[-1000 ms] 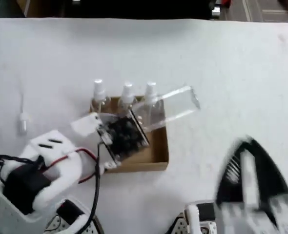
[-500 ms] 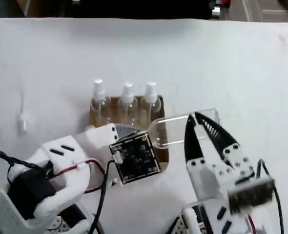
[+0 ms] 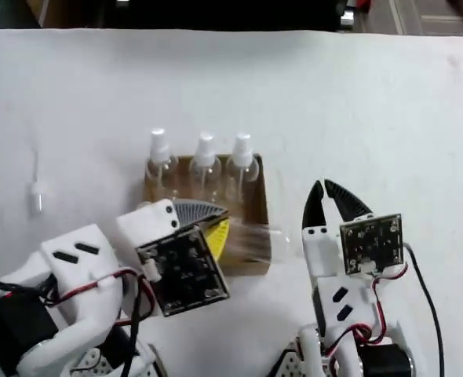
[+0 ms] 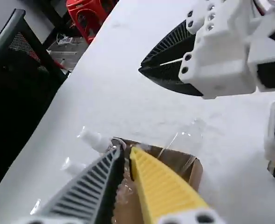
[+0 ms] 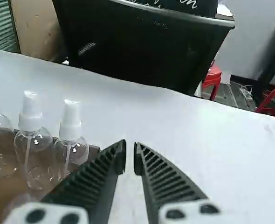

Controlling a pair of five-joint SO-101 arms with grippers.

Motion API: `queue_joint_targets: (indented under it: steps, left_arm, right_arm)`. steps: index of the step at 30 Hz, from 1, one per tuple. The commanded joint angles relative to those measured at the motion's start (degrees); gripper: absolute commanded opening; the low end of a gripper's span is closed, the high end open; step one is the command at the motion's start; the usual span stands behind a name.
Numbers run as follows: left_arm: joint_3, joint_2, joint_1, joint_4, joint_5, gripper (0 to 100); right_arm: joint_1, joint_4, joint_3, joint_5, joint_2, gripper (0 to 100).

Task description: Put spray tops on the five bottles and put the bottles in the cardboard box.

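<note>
A clear bottle (image 3: 251, 239) lies blurred on its side, long axis left-right, in the cardboard box (image 3: 255, 265), just right of the left gripper (image 3: 225, 218); the right gripper (image 3: 324, 188) is farther right; both are nearly pressed together, empty

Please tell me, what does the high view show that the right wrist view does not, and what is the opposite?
The high view adds the left gripper above the cardboard box, and the loose spray top lying on the table apart from that box. The right wrist view adds the top of the black chair beyond the table's far edge. Both share the bottles with spray tops standing in the box and the right gripper beside it.
</note>
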Motion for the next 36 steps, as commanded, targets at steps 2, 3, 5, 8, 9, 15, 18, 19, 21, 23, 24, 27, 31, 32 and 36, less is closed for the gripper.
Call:
queue_joint_targets:
  steps: [2, 3, 5, 8, 9, 15, 18, 19, 21, 23, 24, 27, 31, 32, 36]
  left_arm:
    - [-2.6, 1.0, 0.9, -2.5, 0.6, 2]
    - [-2.6, 1.0, 0.7, -2.4, 0.6, 2]
    - [-2.5, 0.6, 0.6, -1.9, 0.4, 2]
    - [-3.0, 0.5, -2.2, -0.6, 0.5, 2]
    - [-3.0, 0.5, -3.4, -0.6, 0.5, 2]
    - [-2.7, -0.9, -16.3, -1.1, 0.6, 2]
    - [-2.5, -5.6, -23.9, -0.7, 0.6, 2]
    - [-2.5, -7.8, -26.3, -0.5, 0.6, 2]
    - [-2.5, -13.1, -31.1, 0.7, 0.6, 2]
    - [-2.3, -19.3, -35.3, 1.7, 0.6, 2]
    - [-1.2, -22.3, -37.3, 1.6, 0.2, 2]
    - [6.2, -30.2, -43.2, -0.4, 0.0, 2]
    - [22.0, -35.6, -50.5, -6.9, 0.2, 2]
    - [25.1, -36.3, -52.5, -8.3, 0.5, 2]
    - [34.3, -38.7, -61.3, -11.6, 1.6, 2]
  right_arm:
    - [-0.7, -1.5, 0.6, 0.5, 1.0, 1.5]
    - [-0.6, -1.6, 0.6, 0.5, 1.0, 1.5]
    - [-0.6, -1.7, 0.4, 0.5, 1.0, 1.5]
    - [-0.6, -2.2, 0.3, 0.5, 1.0, 1.5]
    - [-0.6, -2.6, 0.3, 0.5, 1.0, 1.5]
    - [-1.1, -2.9, 0.3, 0.5, 1.4, 1.5]
    - [-1.1, -2.7, 0.3, 1.2, 1.5, 1.5]
    - [-1.1, -2.5, 0.4, 3.0, 1.5, 1.5]
    - [-2.3, -1.2, 0.4, 8.3, 1.4, 1.5]
    - [-6.5, 2.3, 0.2, 15.7, 1.0, 1.5]
    - [-9.3, 4.8, 0.2, 19.9, 1.0, 1.5]
    - [-16.9, 13.1, -0.4, 28.4, 1.1, 2.3]
    - [-22.2, 22.2, -3.7, 29.3, 2.5, 18.5]
    - [-23.5, 25.0, -4.7, 29.5, 3.4, 22.4]
    - [-28.2, 33.2, -6.7, 31.9, 10.3, 22.6]
